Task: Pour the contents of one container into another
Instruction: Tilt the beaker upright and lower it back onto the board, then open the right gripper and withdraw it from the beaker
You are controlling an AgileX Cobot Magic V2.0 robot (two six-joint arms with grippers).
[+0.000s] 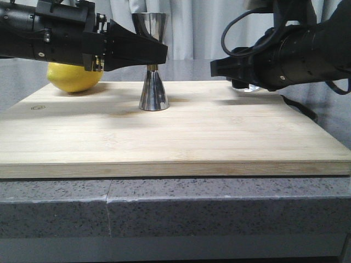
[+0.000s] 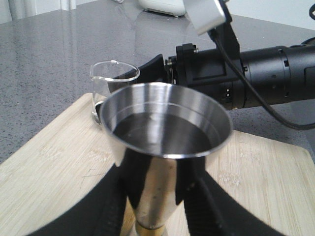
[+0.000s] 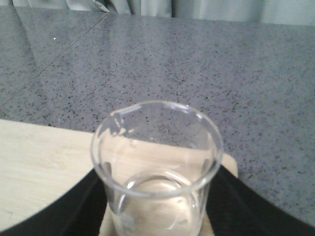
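Now jigger holds liquid; beaker empty.

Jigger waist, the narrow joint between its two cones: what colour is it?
Brass-coloured, unlike the shiny steel cones of the jigger. The front view shows it best.

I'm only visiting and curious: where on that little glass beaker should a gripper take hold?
Around the glass beaker's straight wall below the flared rim, coming level from the side: it stands upright and must stay open for pouring. The right gripper's fingers already flank it.
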